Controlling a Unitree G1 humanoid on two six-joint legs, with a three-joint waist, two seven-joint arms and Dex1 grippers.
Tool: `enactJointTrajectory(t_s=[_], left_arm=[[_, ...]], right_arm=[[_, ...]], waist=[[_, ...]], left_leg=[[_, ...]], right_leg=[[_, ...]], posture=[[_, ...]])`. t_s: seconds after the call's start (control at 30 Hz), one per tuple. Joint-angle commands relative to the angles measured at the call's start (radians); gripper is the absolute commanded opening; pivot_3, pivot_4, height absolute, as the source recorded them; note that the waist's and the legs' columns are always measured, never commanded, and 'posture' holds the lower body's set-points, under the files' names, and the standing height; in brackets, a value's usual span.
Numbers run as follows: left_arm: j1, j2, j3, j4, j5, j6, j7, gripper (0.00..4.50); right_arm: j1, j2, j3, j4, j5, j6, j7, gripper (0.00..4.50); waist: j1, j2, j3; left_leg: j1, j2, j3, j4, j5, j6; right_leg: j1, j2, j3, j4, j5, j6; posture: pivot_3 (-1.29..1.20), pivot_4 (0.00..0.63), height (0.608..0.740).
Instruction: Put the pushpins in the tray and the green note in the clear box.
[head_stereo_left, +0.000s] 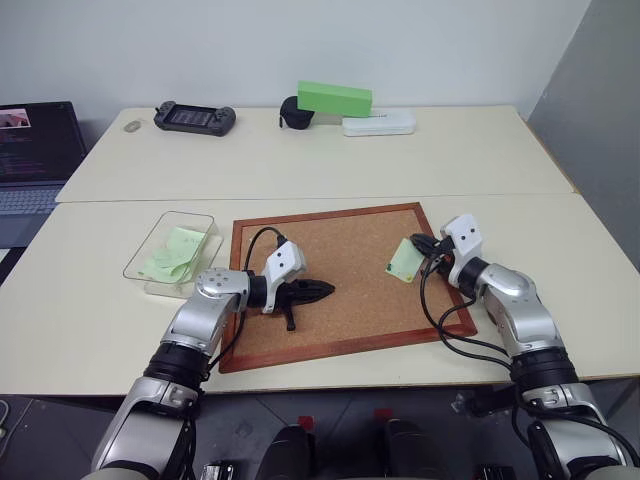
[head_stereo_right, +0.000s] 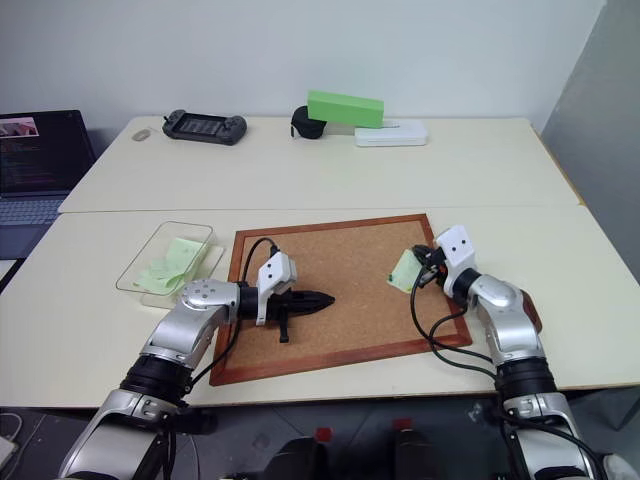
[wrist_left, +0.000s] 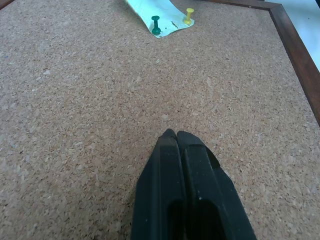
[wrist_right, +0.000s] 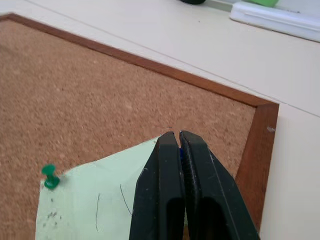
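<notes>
Right gripper (wrist_right: 179, 136) pressed shut, fingers together over the green note (wrist_right: 100, 200), near the right edge of the corkboard (head_stereo_left: 350, 250); whether something small is pinched between the tips, cannot tell. Note lying near the board's right frame, fixed by a green pushpin (wrist_right: 49, 176); seen from the left wrist, also a yellow pushpin (wrist_left: 188, 15) at the note's edge.

Left gripper (head_stereo_left: 318, 290) closed too, holding nothing, pointing across bare cork in the board's left half. Plenty of free cork between the 2 grippers.

Clear box (head_stereo_left: 150, 243) just beside the board's left frame, already containing pale green notes. Wide open table beyond the board's far edge, up to the bright green block (head_stereo_left: 335, 98) and white case (head_stereo_left: 380, 124).
</notes>
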Motion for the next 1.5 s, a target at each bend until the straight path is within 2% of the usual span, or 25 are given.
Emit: enactJointTrajectory(t_s=[0.03, 0.33, 0.6, 0.83, 1.03, 1.4, 1.5], left_arm=[[0.020, 0.005, -0.027, -0.003, 0.021, 0.014, -0.004, 0.00], [0.022, -0.002, -0.028, 0.001, 0.021, 0.006, -0.004, 0.00], [0.025, 0.001, -0.031, 0.000, 0.022, 0.000, -0.010, 0.00], [0.032, 0.010, -0.029, -0.003, 0.019, -0.001, -0.017, 0.00], [0.028, 0.008, -0.031, 0.009, 0.022, -0.004, -0.024, 0.00], [0.012, 0.009, -0.036, 0.035, 0.028, -0.021, -0.037, 0.00], [0.010, 0.008, -0.037, 0.037, 0.027, -0.022, -0.037, 0.00]], right_arm=[[0.032, -0.018, 0.000, -0.091, 0.000, 0.032, 0.008, 0.07], [0.076, 0.006, -0.058, -0.262, 0.077, 0.072, -0.016, 0.07], [0.128, -0.031, -0.123, -0.390, 0.098, 0.159, -0.073, 0.07], [0.326, -0.133, -0.255, -0.561, 0.076, 0.277, -0.150, 0.07], [0.463, -0.094, -0.347, -0.699, 0.126, 0.404, -0.232, 0.07], [0.506, -0.053, -0.396, -0.721, 0.164, 0.502, -0.292, 0.07], [0.506, -0.057, -0.398, -0.716, 0.164, 0.500, -0.300, 0.62]], waist=[[0.000, 0.000, 0.000], [0.000, 0.000, 0.000], [0.001, 0.000, 0.000], [0.004, 0.001, 0.000], [-0.001, 0.002, -0.001], [0.001, 0.003, -0.002], [0.001, 0.003, -0.002]], left_leg=[[0.000, 0.000, 0.000, 0.000, 0.000, 0.000], [0.000, 0.000, 0.000, 0.000, 0.000, 0.000], [-0.001, 0.000, 0.000, 0.000, 0.000, 0.000], [-0.002, -0.001, -0.001, -0.001, 0.000, 0.000], [-0.001, 0.000, 0.000, -0.001, 0.000, 0.000], [0.000, 0.000, 0.000, -0.001, 0.000, 0.000], [-0.001, 0.000, 0.000, -0.001, 0.000, 0.000]], right_leg=[[0.000, 0.000, 0.000, 0.000, 0.000, 0.000], [0.000, 0.000, 0.000, 0.000, 0.000, 0.000], [0.000, 0.000, 0.000, -0.001, 0.000, 0.000], [0.000, -0.001, 0.000, -0.001, 0.000, 0.000], [0.000, 0.000, 0.000, -0.001, 0.000, 0.000], [0.001, 0.001, 0.000, -0.001, 0.000, 0.000], [0.001, 0.000, 0.001, -0.001, 0.000, 0.000]], posture=[[0.00, 0.150, 0.740], [0.00, 0.150, 0.740], [0.00, 0.150, 0.740], [0.00, 0.150, 0.740], [0.00, 0.150, 0.740], [0.00, 0.150, 0.740], [0.00, 0.150, 0.740]])
